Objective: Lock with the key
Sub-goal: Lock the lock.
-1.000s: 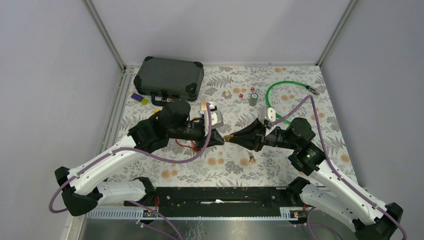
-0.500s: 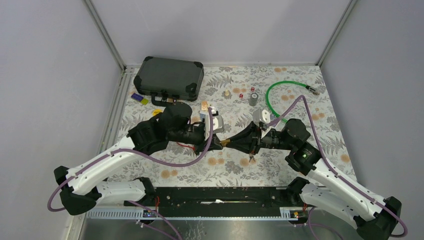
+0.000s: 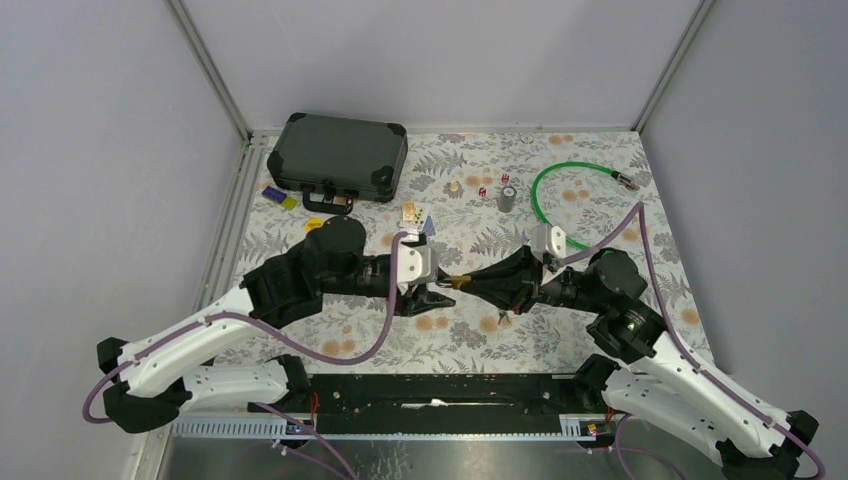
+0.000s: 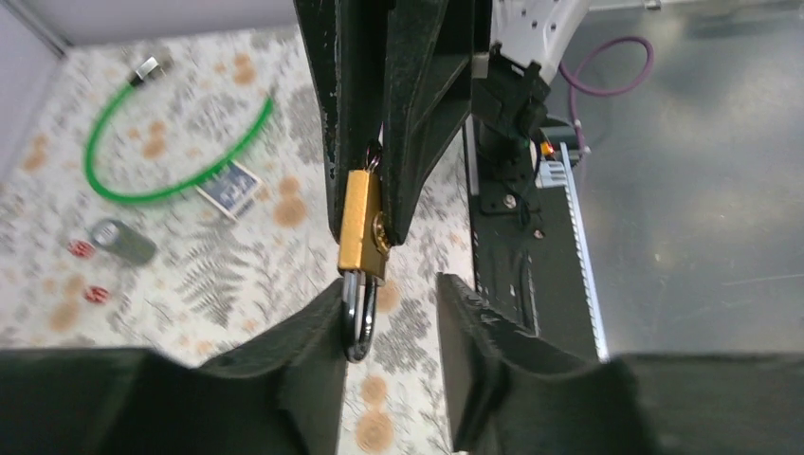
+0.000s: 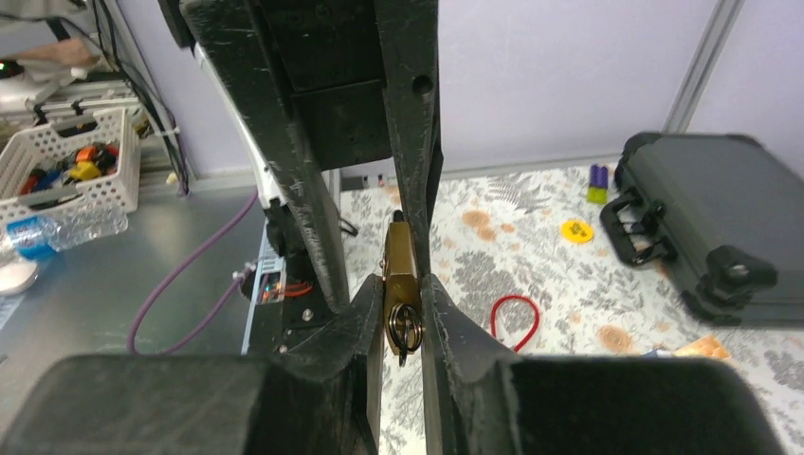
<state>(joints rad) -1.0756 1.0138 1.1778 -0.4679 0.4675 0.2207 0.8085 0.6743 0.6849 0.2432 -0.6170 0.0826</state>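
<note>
A brass padlock (image 5: 401,270) is pinched by its body between my right gripper's (image 5: 403,305) fingers, and a key ring (image 5: 404,328) sits at its keyhole end. My right gripper is shut on it. In the left wrist view the padlock (image 4: 363,223) points its steel shackle (image 4: 357,320) down between my left gripper's (image 4: 391,327) fingers. The shackle lies against the left finger (image 4: 318,346), with a wide gap to the other finger. My left gripper is open. In the top view both grippers meet tip to tip at the padlock (image 3: 458,281) above the table's middle.
A black case (image 3: 340,157) lies at the back left. A green cable (image 3: 560,190), a grey cylinder (image 3: 507,198), red dice (image 3: 482,191) and a card box (image 3: 415,215) lie behind the grippers. A red loop (image 5: 517,318) lies under the left arm. The black rail (image 3: 440,390) runs along the near edge.
The left arm has risen a little. The right wrist has risen slightly. The padlock stays at about the same spot between the two grippers.
</note>
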